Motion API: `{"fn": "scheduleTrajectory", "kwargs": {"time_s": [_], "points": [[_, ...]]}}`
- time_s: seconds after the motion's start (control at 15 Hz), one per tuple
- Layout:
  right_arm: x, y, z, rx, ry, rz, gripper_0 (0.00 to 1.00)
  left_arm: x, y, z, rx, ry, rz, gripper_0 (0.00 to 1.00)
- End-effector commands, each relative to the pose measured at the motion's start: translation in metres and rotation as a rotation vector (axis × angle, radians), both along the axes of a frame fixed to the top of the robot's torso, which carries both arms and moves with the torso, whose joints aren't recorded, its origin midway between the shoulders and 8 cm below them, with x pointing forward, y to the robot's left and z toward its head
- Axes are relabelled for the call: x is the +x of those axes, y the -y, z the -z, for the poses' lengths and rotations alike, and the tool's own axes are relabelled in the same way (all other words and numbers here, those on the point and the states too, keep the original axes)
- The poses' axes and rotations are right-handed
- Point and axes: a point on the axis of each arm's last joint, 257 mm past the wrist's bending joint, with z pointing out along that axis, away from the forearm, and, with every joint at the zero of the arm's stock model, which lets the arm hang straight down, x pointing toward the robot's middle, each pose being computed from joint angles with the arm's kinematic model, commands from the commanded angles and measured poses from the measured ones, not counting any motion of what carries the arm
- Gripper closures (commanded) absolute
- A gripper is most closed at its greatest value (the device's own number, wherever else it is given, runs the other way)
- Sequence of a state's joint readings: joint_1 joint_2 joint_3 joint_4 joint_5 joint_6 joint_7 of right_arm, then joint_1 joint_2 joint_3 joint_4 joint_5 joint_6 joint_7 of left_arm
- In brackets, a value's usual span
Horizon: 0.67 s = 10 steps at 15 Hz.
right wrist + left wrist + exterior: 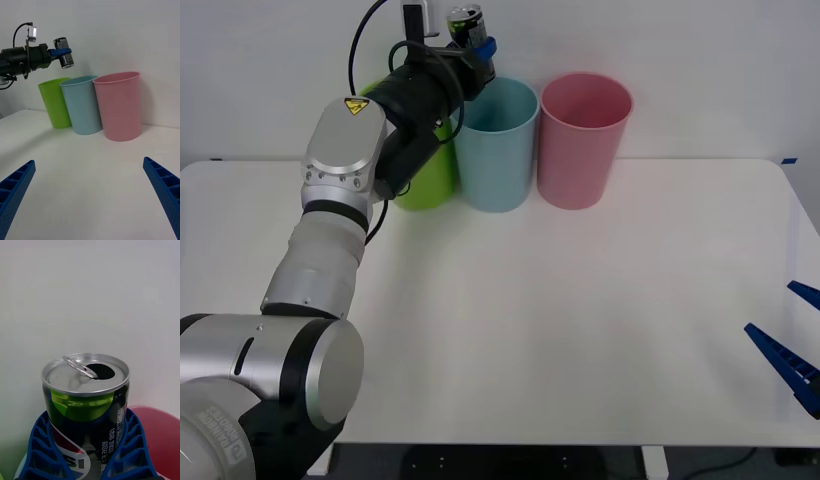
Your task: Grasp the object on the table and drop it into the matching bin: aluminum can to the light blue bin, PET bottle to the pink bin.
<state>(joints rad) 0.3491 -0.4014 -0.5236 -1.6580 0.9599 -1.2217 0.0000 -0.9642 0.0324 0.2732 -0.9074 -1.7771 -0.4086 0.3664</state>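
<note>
The white tabletop (560, 330) has rounded corners and spreads across the front view. Three bins stand on it in a row at 12 o'clock, by the far edge: a green bin (425, 180) toward 11, the blue bin (498, 150) in the middle, just beside it, and the pink bin (582, 140) toward 1, close beside the blue.
</note>
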Motion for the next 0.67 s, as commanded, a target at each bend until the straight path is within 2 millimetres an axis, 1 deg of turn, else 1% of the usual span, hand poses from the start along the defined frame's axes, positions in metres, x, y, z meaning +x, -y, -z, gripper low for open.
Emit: {"fn": "scheduleTrajectory", "kwargs": {"time_s": [0.07, 0.13, 0.27, 0.67], "points": [[0.0000, 0.0000, 0.0000, 0.000, 0.000, 0.000, 0.00, 0.0037, 0.0136, -0.0035, -0.001, 0.007, -0.033, 1.00], [0.0000, 0.0000, 0.0000, 0.000, 0.000, 0.000, 0.00, 0.0036, 0.0189, -0.0059, -0.005, 0.013, -0.045, 1.00], [0.0000, 0.0000, 0.0000, 0.000, 0.000, 0.000, 0.00, 0.0066, 0.0131, -0.0071, 0.009, 0.025, -0.081, 1.00], [0.0000, 0.0000, 0.0000, 0.000, 0.000, 0.000, 0.00, 0.0063, 0.0146, -0.0081, 0.019, 0.034, -0.085, 0.98]]}}
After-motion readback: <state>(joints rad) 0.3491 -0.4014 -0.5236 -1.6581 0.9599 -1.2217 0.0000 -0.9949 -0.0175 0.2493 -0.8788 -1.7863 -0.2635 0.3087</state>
